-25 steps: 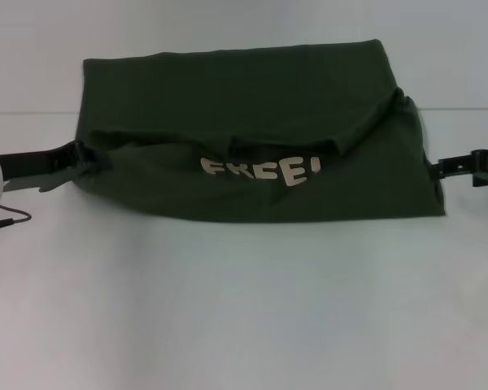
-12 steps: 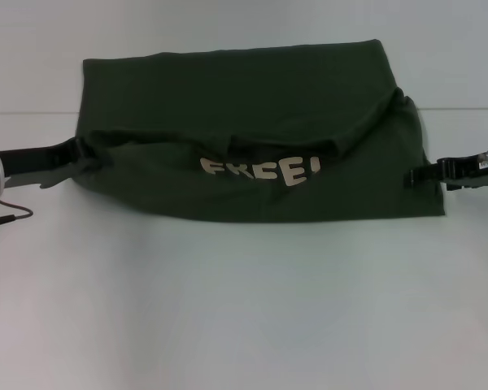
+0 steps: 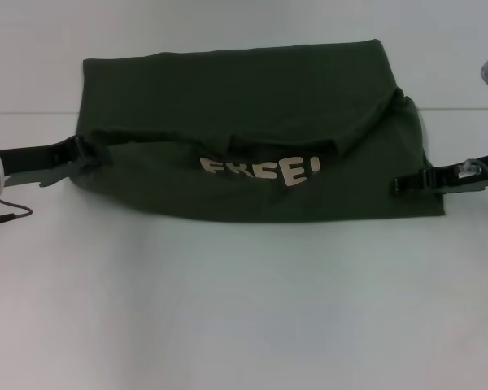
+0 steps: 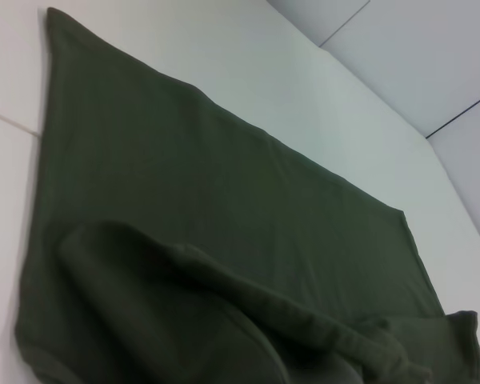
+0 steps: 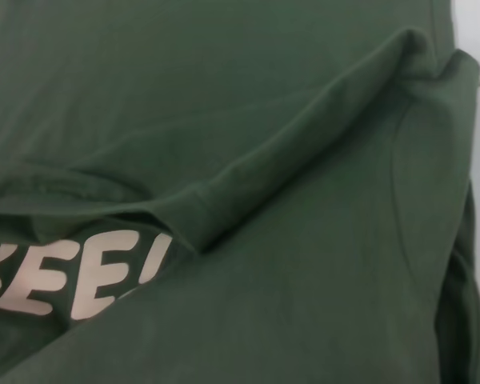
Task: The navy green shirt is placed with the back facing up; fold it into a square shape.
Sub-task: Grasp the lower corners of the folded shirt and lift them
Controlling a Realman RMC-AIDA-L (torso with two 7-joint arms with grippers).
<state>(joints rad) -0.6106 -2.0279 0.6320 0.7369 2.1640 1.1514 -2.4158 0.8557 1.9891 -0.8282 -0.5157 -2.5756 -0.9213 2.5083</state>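
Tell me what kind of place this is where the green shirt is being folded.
Probably a lab or test bench, not a home. The navy green shirt lies on a plain white table against a bare pale wall, with the left gripper and right gripper at its sides.

A plain white table (image 3: 244,309) fills the near part of the room. A thin seam line (image 3: 32,112) crosses it farther back. At the left edge, a thin dark cable (image 3: 12,214) trails over the white surface.
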